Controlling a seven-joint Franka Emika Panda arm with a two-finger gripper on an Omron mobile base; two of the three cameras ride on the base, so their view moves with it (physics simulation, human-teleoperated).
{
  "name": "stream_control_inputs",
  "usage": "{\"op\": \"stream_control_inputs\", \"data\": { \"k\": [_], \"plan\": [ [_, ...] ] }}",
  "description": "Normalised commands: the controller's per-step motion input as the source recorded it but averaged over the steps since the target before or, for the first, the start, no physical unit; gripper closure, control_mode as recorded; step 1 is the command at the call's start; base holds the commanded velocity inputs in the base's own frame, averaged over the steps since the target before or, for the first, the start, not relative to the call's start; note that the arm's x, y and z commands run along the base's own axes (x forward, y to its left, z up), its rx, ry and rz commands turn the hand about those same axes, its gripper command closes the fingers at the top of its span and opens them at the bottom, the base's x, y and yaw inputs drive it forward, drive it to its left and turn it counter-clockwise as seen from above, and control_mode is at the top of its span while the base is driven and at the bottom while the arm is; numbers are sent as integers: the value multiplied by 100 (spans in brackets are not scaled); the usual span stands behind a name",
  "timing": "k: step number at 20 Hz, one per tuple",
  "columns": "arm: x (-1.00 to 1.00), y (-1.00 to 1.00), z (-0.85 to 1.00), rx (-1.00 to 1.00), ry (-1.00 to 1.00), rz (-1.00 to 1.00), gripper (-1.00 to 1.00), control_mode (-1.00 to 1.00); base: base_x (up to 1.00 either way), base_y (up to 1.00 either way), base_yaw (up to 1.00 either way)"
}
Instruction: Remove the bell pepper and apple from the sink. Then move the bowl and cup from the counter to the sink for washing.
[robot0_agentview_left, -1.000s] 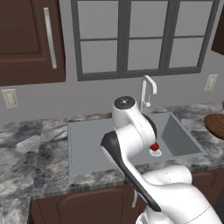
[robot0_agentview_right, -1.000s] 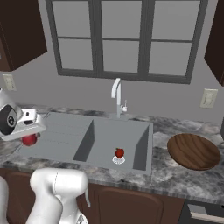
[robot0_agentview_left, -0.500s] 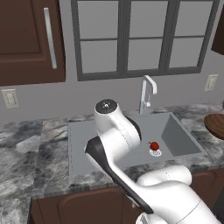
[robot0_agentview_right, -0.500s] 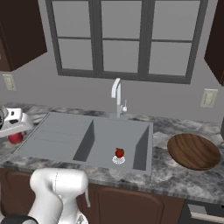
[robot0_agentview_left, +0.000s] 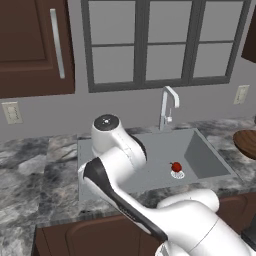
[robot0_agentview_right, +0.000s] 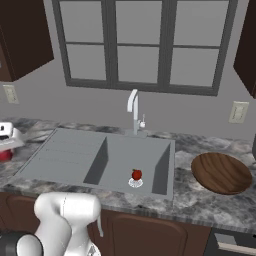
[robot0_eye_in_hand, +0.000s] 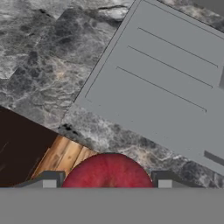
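The apple (robot0_eye_in_hand: 109, 171) is clamped between the two fingertips of the gripper (robot0_eye_in_hand: 107, 180) and held above the front edge of the counter (robot0_eye_in_hand: 48, 74), just off the sink's (robot0_eye_in_hand: 175, 83) ribbed drainboard corner. The bell pepper (robot0_agentview_right: 136, 174) is seen on the drain inside the basin, and the bowl (robot0_agentview_right: 221, 172) is set on the counter beside the sink's right edge.

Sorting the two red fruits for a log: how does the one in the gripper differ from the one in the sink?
The apple sits between the fingers of the gripper, over the counter left of the sink; the bell pepper rests on the basin's white drain. The bell pepper shows a dark stem nub; the apple shows none. Both are small, round and red.
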Motion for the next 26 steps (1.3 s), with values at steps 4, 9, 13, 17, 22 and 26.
{"op": "stream_control_inputs", "data": {
  "k": [4,9,13,17,22,26],
  "plan": [
    [10,42,0,9,-1,5,100,-100,0,0,0],
    [17,35,0,1,0,0,100,-100,0,0,0],
    [22,29,-2,0,2,0,100,-100,0,0,0],
    [28,26,-7,3,6,0,100,-100,0,0,0],
    [26,23,-11,8,7,2,100,-100,0,0,0],
    [20,33,-19,4,1,2,100,-100,0,0,0]
  ]
}}
